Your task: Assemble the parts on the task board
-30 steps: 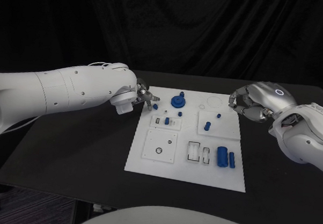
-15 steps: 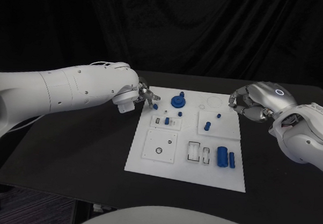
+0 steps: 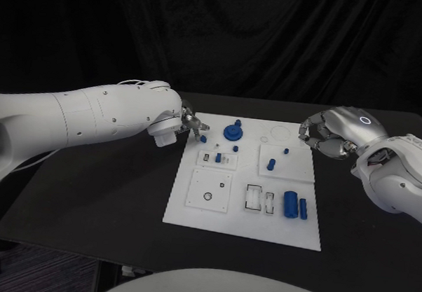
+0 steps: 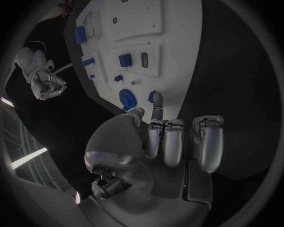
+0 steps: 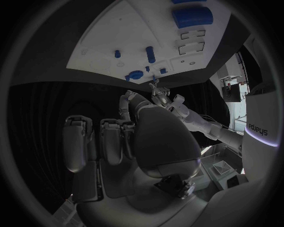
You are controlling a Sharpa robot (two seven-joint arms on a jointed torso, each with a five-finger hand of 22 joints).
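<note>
Since a second ago the left hand [image 3: 185,127] has barely moved at the task board [image 3: 246,220], fingertips reaching a small blue part [image 3: 202,139], not yet grasping; the right hand [image 3: 324,138] waits clenched, empty.

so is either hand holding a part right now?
Left hand touches a small blue part at the board's corner; grip unclear. Right hand holds nothing.

Black table [image 3: 94,197], dark draped curtain [image 3: 283,41] behind it, dim room
</note>
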